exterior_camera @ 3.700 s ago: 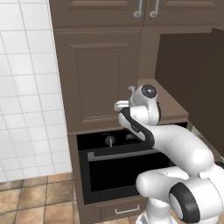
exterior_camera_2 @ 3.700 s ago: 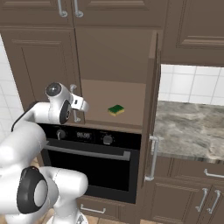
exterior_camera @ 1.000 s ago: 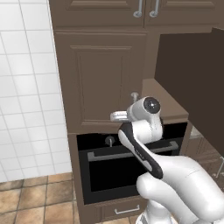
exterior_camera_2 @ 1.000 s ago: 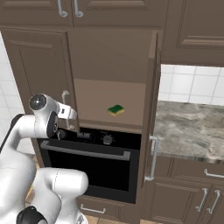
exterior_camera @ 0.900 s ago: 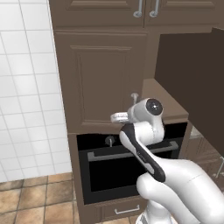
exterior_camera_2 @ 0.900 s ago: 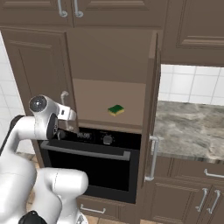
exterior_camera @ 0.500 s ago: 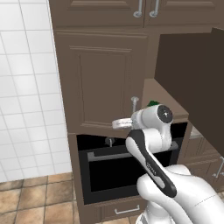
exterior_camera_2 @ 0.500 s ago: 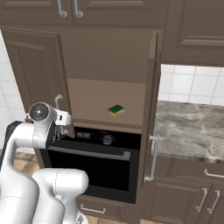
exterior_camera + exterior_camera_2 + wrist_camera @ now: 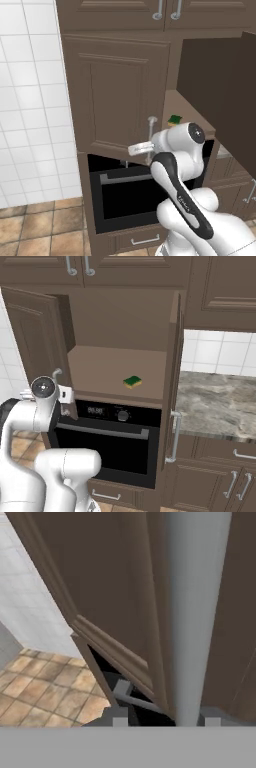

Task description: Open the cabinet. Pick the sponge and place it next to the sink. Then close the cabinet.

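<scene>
A white robot arm works at the tall dark-brown cabinet point(image 9: 120, 331) in a rendered kitchen, its gripper point(image 9: 148, 148) set at the lower end of the long silver bar handle point(image 9: 149, 136) on the cabinet's left door point(image 9: 117, 95). In the hand view, that handle point(image 9: 194, 612) runs up the picture as a thick grey bar between the two finger tips, which sit close on either side of it; the jaws appear to be clasped around the bar, though the contact itself is hard to make out. Both doors stand swung out: from the right base view the left door point(image 9: 35, 341) angles toward the arm, and the right door point(image 9: 172, 371) is seen nearly edge-on. Inside, the small green-and-yellow sponge point(image 9: 132, 381) lies flat on the plain brown shelf point(image 9: 105, 368), toward its right front and well apart from the gripper; from the left base view the sponge point(image 9: 174, 120) peeks out just above the arm's wrist. Below the shelf sits the black oven point(image 9: 110, 436), and to the right a marbled grey counter point(image 9: 215, 406) runs under white wall tiles point(image 9: 220, 353).
</scene>
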You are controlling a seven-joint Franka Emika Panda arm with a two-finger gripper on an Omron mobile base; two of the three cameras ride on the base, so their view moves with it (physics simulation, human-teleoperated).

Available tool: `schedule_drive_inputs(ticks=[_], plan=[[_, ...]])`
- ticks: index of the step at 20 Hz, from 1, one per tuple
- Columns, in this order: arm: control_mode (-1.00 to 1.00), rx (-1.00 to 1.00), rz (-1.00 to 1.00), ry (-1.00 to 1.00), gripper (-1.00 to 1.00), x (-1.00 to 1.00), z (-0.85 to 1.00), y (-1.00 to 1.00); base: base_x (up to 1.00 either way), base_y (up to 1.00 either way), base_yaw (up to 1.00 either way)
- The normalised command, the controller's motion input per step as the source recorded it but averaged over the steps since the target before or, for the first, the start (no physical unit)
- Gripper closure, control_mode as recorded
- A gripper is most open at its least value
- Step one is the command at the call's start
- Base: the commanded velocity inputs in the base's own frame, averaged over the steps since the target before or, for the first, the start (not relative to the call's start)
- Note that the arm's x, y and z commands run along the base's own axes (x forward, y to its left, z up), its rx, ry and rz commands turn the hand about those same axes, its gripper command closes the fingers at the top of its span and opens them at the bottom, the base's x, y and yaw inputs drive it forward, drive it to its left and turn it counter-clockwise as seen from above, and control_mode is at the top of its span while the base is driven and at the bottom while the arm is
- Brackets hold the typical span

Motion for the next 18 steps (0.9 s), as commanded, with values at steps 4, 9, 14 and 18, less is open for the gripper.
schedule_drive_inputs(ticks=[4,9,14,18], plan=[[-1.00,0.00,0.11,0.00,1.00,-0.45,0.00,0.54,0.00,0.00,0.00],[-1.00,0.00,0.11,0.00,1.00,-0.47,0.00,0.56,0.00,0.00,0.00],[-1.00,0.00,0.11,-0.01,1.00,-0.50,0.00,0.56,0.00,0.00,0.00],[-1.00,0.00,0.10,-0.03,1.00,-0.49,0.00,0.54,0.00,0.00,0.00]])
